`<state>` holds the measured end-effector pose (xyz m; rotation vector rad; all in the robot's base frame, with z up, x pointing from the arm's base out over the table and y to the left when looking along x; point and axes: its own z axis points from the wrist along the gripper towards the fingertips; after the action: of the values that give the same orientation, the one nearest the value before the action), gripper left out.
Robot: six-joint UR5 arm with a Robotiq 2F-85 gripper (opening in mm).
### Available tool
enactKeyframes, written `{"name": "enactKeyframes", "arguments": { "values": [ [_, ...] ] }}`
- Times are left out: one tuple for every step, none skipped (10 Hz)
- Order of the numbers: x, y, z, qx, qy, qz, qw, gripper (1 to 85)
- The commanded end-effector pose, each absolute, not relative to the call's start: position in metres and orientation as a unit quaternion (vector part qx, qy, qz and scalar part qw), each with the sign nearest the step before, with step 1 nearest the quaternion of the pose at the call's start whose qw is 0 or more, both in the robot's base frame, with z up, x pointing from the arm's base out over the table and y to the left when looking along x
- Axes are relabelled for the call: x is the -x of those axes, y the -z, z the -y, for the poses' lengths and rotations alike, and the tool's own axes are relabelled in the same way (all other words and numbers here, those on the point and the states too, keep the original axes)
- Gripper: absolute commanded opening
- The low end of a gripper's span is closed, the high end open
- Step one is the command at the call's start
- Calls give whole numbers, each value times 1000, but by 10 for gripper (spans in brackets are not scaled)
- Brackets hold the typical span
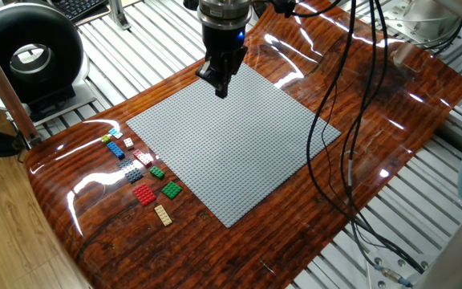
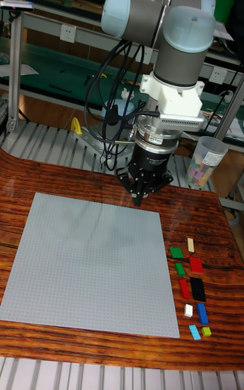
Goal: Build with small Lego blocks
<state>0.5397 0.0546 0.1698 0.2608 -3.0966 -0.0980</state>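
The black two-finger gripper (image 1: pixel 220 87) (image 2: pixel 140 198) hangs over the far corner of the large grey studded baseplate (image 1: pixel 235 144) (image 2: pixel 88 265), fingertips together, holding nothing visible. Small coloured plastic Lego blocks (image 1: pixel 143 172) (image 2: pixel 191 280) lie clustered on the glossy wooden table (image 1: pixel 311 233) (image 2: pixel 210 227) beside the plate.

A big flat grey square baseplate with tiny bumps (image 1: pixel 233 143) lies on the shiny brown wooden tabletop (image 1: pixel 359 104). Black cables (image 1: pixel 331 120) hang down over the tabletop. A clear plastic cup (image 2: pixel 203 160) with small bright bits inside stands behind the tabletop.

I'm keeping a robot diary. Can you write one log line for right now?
fingers: closed, empty, above baseplate corner | small Lego blocks: loose on table beside baseplate | baseplate: bare, nothing built
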Motion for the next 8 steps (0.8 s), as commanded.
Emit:
{"name": "enactKeyframes", "arguments": {
  "values": [
    [-541,-172,-60,-60,38,997,18,170],
    [-545,-171,-68,-50,42,998,16,340],
    [-550,-170,-77,-51,57,997,9,567],
    [-554,-170,-83,-52,67,996,3,717],
    [-557,-171,-87,-53,70,996,1,837],
    [-559,-173,-88,-48,65,997,3,850],
    [-559,-175,-90,-38,62,997,7,850],
    [-561,-176,-91,-37,58,998,8,850]
  ]
}}
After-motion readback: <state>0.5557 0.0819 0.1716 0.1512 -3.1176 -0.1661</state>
